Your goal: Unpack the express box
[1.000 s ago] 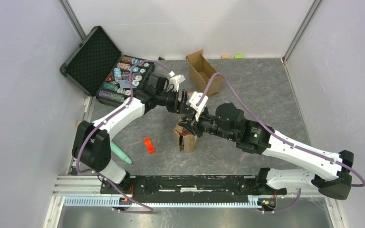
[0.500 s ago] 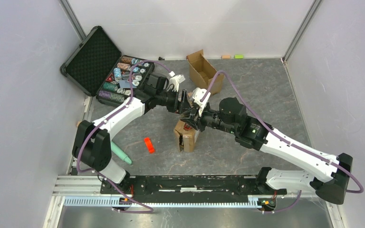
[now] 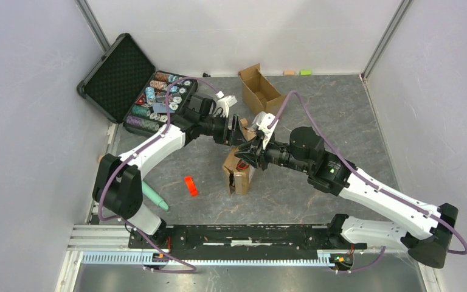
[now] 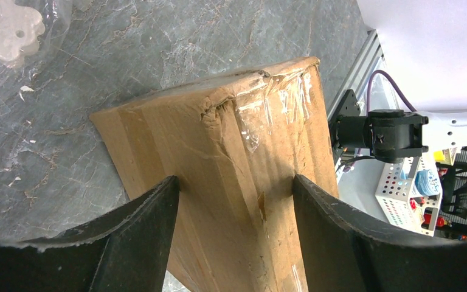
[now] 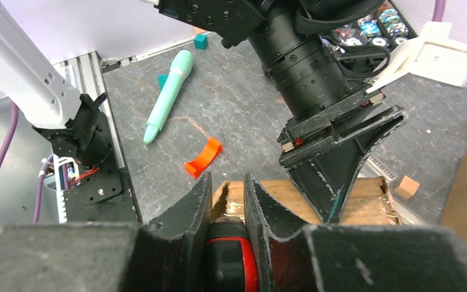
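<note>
The express box (image 3: 238, 180), brown cardboard with clear tape over its dented top, stands mid-table. My left gripper (image 3: 237, 135) is shut on the box's far end. In the left wrist view, its fingers (image 4: 140, 237) press on both sides of the box (image 4: 237, 140). My right gripper (image 3: 244, 156) is over the box's top and is shut on a black-and-red tool (image 5: 234, 255). In the right wrist view, the fingertips (image 5: 202, 198) sit just above the box's torn edge (image 5: 280, 198), next to the left gripper (image 5: 340, 152).
An orange-red plastic piece (image 3: 190, 185) and a teal pen-shaped tool (image 3: 155, 198) lie left of the box. A black case of poker chips (image 3: 152, 97) stands open at the back left. A narrower open cardboard box (image 3: 260, 91) and white packaging (image 3: 225, 100) lie behind.
My right arm has barely moved. Its gripper is still shut on the tool over the box. The left gripper and box have stayed put.
</note>
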Motion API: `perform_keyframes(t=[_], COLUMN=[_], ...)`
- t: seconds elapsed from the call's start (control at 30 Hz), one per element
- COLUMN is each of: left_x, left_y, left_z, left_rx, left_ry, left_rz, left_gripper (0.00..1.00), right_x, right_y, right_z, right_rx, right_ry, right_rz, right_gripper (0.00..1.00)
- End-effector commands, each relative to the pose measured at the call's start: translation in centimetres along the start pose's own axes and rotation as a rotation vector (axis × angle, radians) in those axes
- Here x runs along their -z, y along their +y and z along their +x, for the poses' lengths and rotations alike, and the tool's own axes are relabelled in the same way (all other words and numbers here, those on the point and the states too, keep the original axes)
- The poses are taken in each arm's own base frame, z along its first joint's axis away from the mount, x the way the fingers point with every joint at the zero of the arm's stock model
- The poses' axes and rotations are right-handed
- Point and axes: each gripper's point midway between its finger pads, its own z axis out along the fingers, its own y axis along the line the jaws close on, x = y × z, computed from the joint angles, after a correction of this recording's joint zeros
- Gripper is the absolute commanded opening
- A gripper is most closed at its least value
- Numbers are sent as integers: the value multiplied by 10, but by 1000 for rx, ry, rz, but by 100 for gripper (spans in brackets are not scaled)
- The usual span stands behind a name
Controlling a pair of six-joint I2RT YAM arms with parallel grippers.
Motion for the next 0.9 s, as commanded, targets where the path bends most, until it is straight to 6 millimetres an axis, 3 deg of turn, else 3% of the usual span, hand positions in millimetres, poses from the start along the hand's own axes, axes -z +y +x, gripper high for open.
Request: perform_keyframes(t=[0.0, 0.3, 0.6, 0.87], left_x=[-9, -10, -11, -12], left_y=[38, 39, 39, 36], left_z=[30, 31, 32, 29], left_rx=[4, 11, 18, 19], left_ry=[95, 99, 97, 95], left_rz=[-121, -120, -113, -101], left_gripper=[73, 73, 73, 73], right_x=[-2, -6, -8, -12], right_y=[6, 5, -4, 3], right_z=[-8, 9, 41, 44], right_rx=[-24, -45, -38, -29], right_ry=[-41, 2, 58, 64], right_rz=[-32, -27, 19, -7], right_gripper=[0, 0, 0, 0])
